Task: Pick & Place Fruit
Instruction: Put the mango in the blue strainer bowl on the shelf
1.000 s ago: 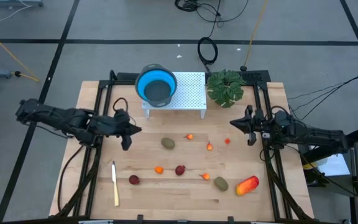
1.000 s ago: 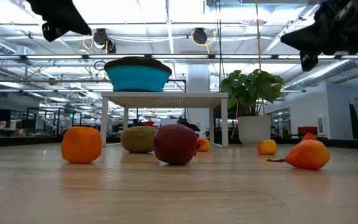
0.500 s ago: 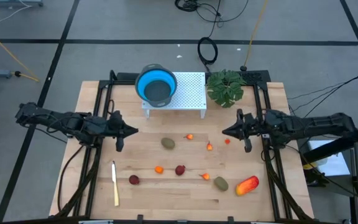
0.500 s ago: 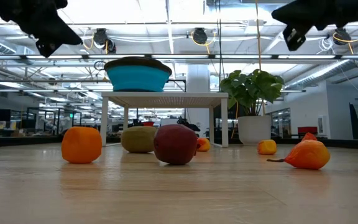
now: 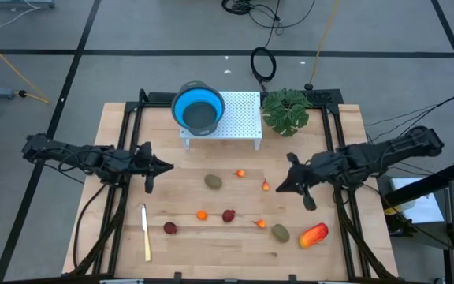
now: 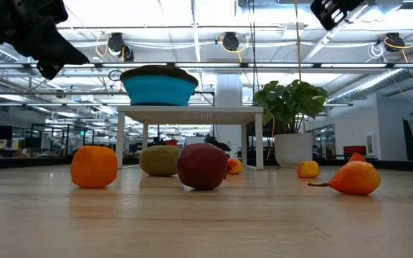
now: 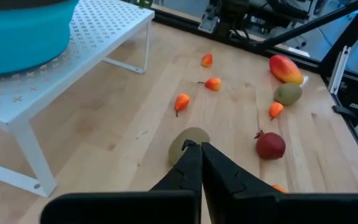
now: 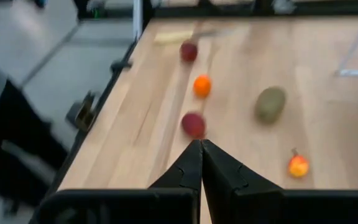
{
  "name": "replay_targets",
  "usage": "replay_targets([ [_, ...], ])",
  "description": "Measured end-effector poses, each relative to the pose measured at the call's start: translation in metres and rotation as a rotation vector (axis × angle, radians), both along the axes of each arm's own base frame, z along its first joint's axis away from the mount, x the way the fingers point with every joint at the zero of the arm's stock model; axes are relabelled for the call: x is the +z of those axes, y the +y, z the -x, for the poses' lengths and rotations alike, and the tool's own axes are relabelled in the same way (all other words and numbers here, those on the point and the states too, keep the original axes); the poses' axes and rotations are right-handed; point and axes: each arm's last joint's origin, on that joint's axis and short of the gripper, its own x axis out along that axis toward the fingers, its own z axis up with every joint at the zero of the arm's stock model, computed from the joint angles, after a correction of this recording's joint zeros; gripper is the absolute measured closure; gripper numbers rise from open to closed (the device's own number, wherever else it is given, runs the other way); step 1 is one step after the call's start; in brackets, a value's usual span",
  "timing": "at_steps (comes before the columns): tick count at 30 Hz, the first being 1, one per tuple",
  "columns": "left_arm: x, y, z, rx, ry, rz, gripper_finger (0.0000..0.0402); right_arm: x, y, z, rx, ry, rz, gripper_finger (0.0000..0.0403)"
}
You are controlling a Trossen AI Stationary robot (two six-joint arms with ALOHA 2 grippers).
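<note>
1. Wooden slats make up your table [image 5: 132, 260], and every fruit piece lies loose on it; none is carried, so by my reading the picking has not begun.
2. Your white perforated metal stand [image 5: 239, 118] sits at the far edge with the blue collapsible round bowl [image 5: 198, 108] on top, probably the drop spot, raised so an arm can lower fruit in from above. The leafy green potted plant [image 5: 286, 109] stands just beside it.
3. Your left gripper [image 5: 162, 166] hovers clenched and empty above the table's left side, its tips aimed toward the olive-brown oval [image 5: 213, 181]. Your right gripper [image 5: 278, 188] hangs clamped shut and empty near the small orange piece [image 5: 266, 186].
4. Your oblong red-orange-yellow fruit [image 5: 314, 234] rests near the front right, touching or nearly touching the second olive-brown oval [image 5: 280, 233]. Dark red balls lie at [image 5: 228, 215] and [image 5: 169, 228], with a small orange ball [image 5: 201, 214] between them.
5. Your slim cream-yellow knife [image 5: 146, 232] lies at the front left, apart from the fruit.
6. You get the full layout only from above; the low view shows both arms held high off the wood, and the left wrist view shows its closed fingertips [image 7: 194, 163] lined up over the olive oval [image 7: 188, 142].
</note>
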Motion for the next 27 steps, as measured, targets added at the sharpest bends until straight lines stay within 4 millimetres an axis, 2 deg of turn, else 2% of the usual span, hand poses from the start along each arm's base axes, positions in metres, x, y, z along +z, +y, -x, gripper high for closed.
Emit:
replay_targets([
  [6, -0.003, 0.001, 0.003, -0.004, -0.01, -0.009, 0.0396, 0.01, 0.026, -0.008, 0.131, 0.152, 0.084, 0.0403],
  [12, -0.005, 0.001, 0.004, -0.004, -0.012, -0.009, 0.0394, 0.01, 0.053, -0.007, 0.234, 0.328, 0.142, 0.0403],
  [20, -0.005, 0.001, 0.004, -0.012, -0.008, -0.035, 0.0396, -0.014, 0.089, 0.004, 0.425, 0.645, 0.112, 0.0403],
  [27, -0.005, 0.001, 0.004, -0.014, -0.006, -0.048, 0.039, -0.029, 0.107, 0.007, 0.446, 0.742, 0.154, 0.0403],
])
